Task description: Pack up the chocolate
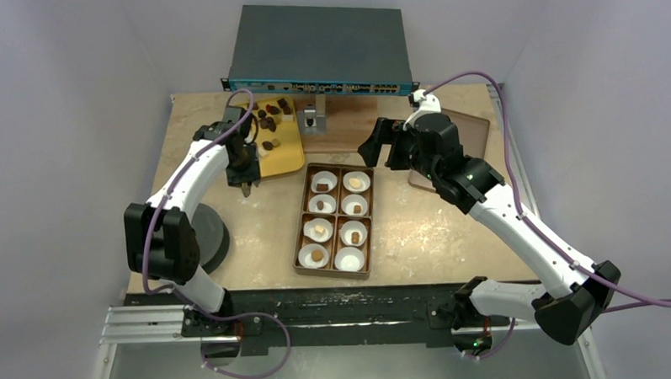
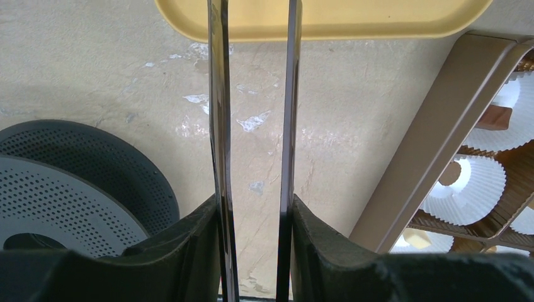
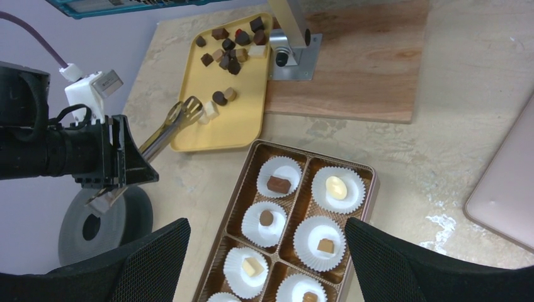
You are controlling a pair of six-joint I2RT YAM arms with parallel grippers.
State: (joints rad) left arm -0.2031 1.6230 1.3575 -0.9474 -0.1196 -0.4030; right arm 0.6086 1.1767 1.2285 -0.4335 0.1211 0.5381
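Observation:
Loose chocolate [image 1: 271,120] [image 3: 230,53] lies on a yellow tray [image 1: 291,161] [image 3: 249,129] [image 2: 352,25]. My left gripper [image 1: 244,172] [image 2: 255,220] [image 3: 119,165] is shut on metal tongs [image 2: 220,126] [image 3: 165,129]. The tong tips sit over the tray's near left part, next to a pale piece [image 3: 210,110], with nothing seen between them. The brown box [image 1: 304,216] [image 3: 371,182] [image 2: 434,132] holds white paper cups, several with one piece each. The near right cup [image 1: 349,258] shows only paper. My right gripper [image 1: 381,150] [image 3: 267,251] hangs open above the box's far end.
A grey spool [image 1: 207,236] [image 2: 63,189] [image 3: 101,220] lies left of the box. A wooden board [image 1: 347,134] [image 3: 365,63] with a metal stand [image 1: 313,114] sits behind the box. The flat lid [image 1: 473,134] [image 3: 504,201] lies right. A network switch [image 1: 319,47] stands at the back.

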